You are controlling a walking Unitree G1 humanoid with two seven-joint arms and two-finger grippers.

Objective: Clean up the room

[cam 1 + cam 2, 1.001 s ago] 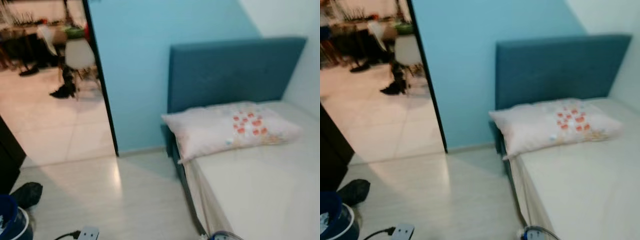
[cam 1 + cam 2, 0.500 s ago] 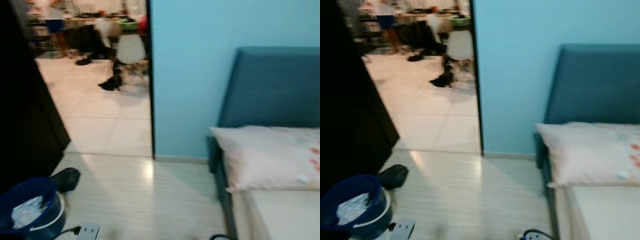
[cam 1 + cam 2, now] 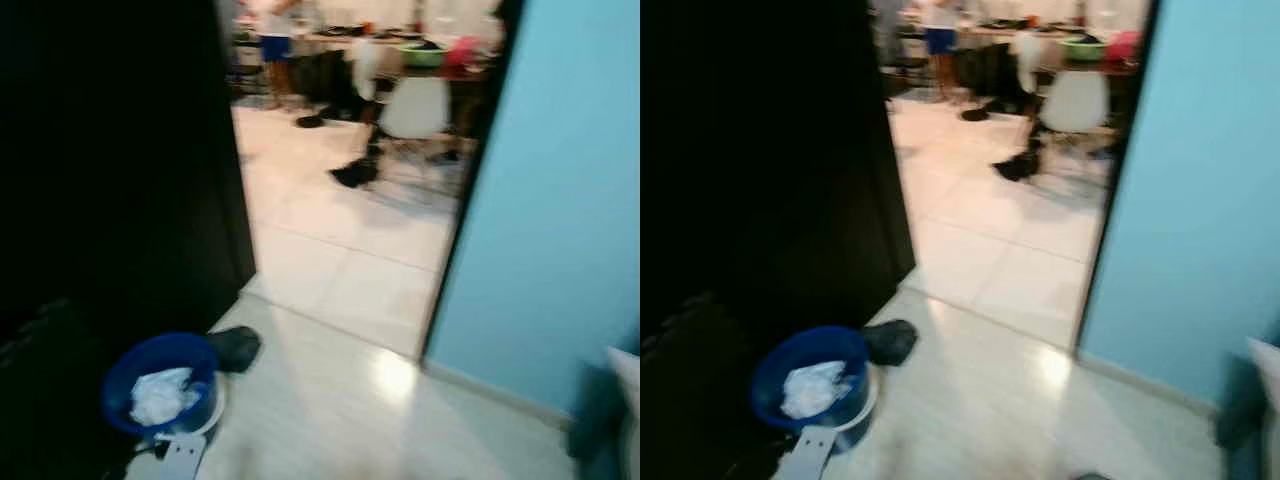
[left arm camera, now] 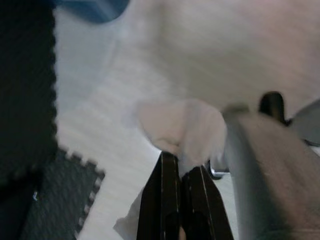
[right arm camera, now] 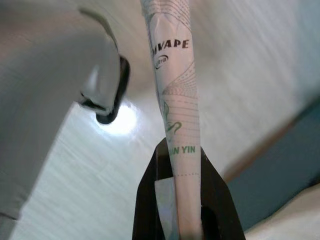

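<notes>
In the left wrist view my left gripper (image 4: 180, 167) is shut on a crumpled white tissue (image 4: 182, 127) that hangs above the pale floor. My right gripper (image 5: 176, 150) is shut on a long, narrow white packet (image 5: 172, 70) with green print and the letters "VAPE". A blue bin (image 3: 160, 385) with white crumpled rubbish inside stands on the floor at the lower left of the eye views, beside the dark door. The head views are blurred.
A tall black door (image 3: 110, 170) fills the left. A black lump (image 3: 235, 348) lies by the bin and a white part of my left arm shows in front of it. The doorway (image 3: 350, 200) leads to a tiled room with chairs and a person. Blue wall (image 3: 560, 220) on the right.
The whole picture has swung left: the bed and pillow slid off to the right, while the black door and blue bin came further into view. Both grippers keep their hold.
</notes>
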